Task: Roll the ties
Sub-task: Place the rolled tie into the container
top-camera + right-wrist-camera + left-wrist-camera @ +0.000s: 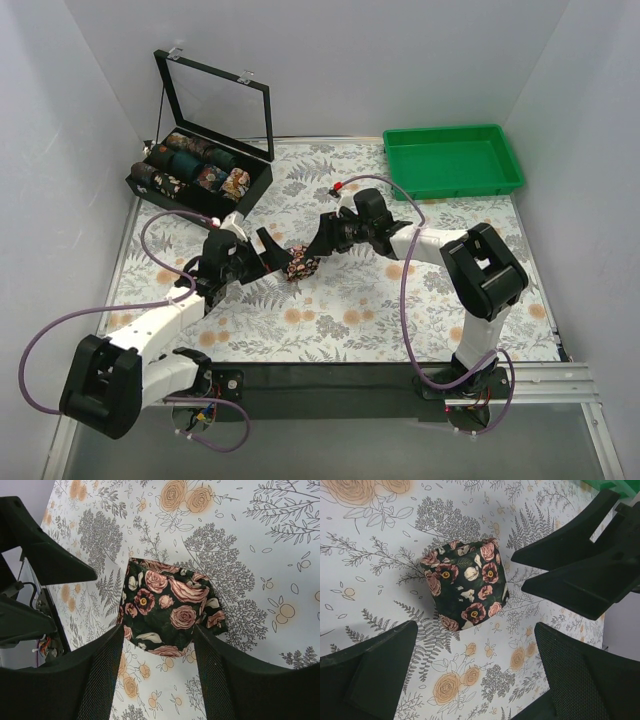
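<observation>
1. The rolled tie (302, 262) lies on the desk (420, 300) mid-way between the two arms. It is a compact dark bundle with pink roses, and no loose tail shows in any view.
2. The left end effector (476, 627) is spread wide and holds nothing. Its fingers (370, 675) hang on either side of the roll without touching it.
3. The right end effector (159, 630) is also open, and its fingers (235, 675) flank the near part of the roll. Whether the pads touch the fabric I cannot tell.
4. I judge the rolling of this tie all but done, with securing the bundle as the step in hand.
5. To do that well, one end effector should close across the flat sides of the roll, not its coiled edge, so the layers stay pressed together.
6. The other should stay clear, since the two sets of fingers stand near each other.
7. The lift should be straight up. Dragging may let the outer wrap spring loose before the roll reaches the open tie box (200, 170).
</observation>
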Robot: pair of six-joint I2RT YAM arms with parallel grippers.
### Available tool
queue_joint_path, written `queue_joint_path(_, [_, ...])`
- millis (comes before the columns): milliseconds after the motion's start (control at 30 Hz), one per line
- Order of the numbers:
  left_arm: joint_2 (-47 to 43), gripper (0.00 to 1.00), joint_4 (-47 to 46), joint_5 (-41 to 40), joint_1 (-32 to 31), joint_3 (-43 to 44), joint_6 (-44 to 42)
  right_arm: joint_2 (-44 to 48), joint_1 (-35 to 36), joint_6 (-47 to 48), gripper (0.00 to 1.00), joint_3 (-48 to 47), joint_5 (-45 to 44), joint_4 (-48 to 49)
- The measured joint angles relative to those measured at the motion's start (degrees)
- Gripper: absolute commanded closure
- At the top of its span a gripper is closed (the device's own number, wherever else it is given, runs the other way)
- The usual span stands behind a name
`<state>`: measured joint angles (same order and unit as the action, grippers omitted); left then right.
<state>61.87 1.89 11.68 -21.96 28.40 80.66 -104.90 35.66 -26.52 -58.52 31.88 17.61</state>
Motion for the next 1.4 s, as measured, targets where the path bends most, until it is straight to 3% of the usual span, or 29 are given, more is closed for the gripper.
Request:
queue_joint_path(400, [9.49, 0.05, -10.95, 4.11, 0.00, -2.10, 4.20, -2.58, -1.31, -0.31, 0.55, -0.26, 2.34, 0.85])
queue_joint_path(800, [16.92, 0.06, -15.30, 5.51, -0.35, -2.14, 5.14, -6.25, -1.31, -3.50, 0.67, -0.20, 6.51, 7.63])
queue_joint_path(1400, [20.31, 0.07, -23.41, 6.27, -0.94, -3.74, 8.52, -9.14, -1.92, -7.82, 0.69, 2.58, 9.07, 15.23])
